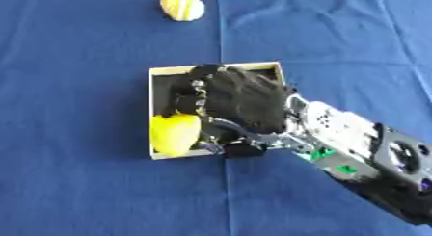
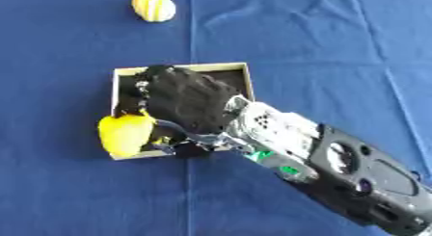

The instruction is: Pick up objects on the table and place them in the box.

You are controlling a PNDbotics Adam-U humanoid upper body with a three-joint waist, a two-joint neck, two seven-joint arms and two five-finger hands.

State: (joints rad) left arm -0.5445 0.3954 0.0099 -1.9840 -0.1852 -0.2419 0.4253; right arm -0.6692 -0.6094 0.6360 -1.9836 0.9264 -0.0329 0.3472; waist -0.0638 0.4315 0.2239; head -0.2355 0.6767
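A shallow box (image 1: pixel 276 71) with a pale rim and a dark inside sits mid-table on the blue cloth. My right hand (image 1: pixel 240 102) reaches in from the lower right and covers most of the box. Its fingers (image 1: pixel 198 93) and thumb curl round a plain yellow object (image 1: pixel 175 133) at the box's front-left corner, over the left rim. A yellow and white striped object (image 1: pixel 182 5) lies on the cloth well beyond the box, near the far edge of the view. My left hand shows in neither view.
The blue cloth (image 1: pixel 76 85) covers the whole table, with a seam running down the middle. My right forearm (image 2: pixel 337 163) crosses the lower right part of the view.
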